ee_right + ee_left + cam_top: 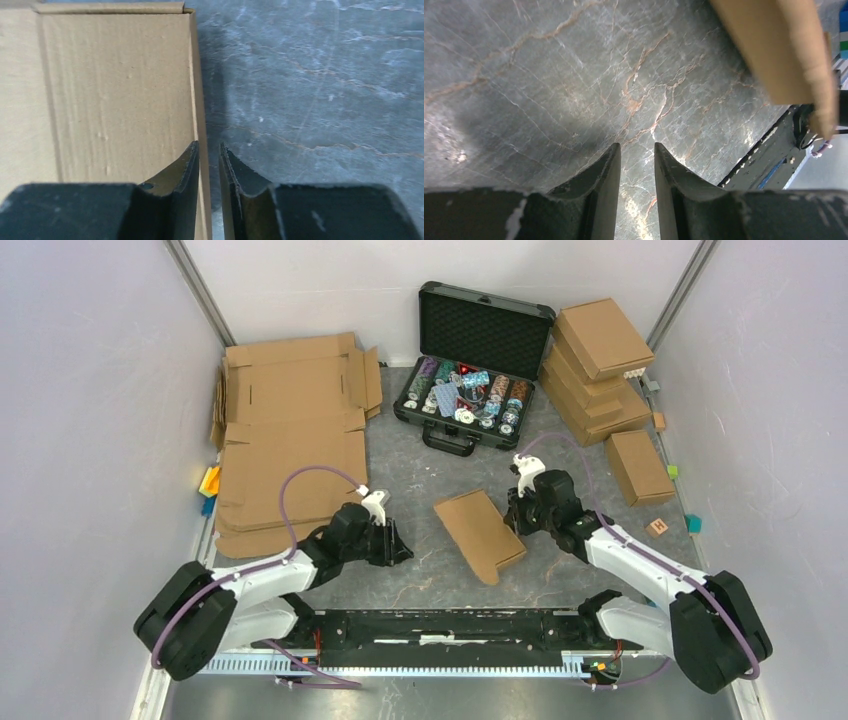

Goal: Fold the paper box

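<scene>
Fingers on my left gripper (637, 146) sat apart, empty; on my right gripper (209, 144) they sat slightly apart. The paper box (480, 535) seemed nearly folded shut.

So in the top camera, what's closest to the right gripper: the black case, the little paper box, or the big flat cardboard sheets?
From the right gripper:
1. paper box, right beside it, in the middle.
2. black case, open, at the back.
3. big cardboard sheets, far over on the left.
</scene>
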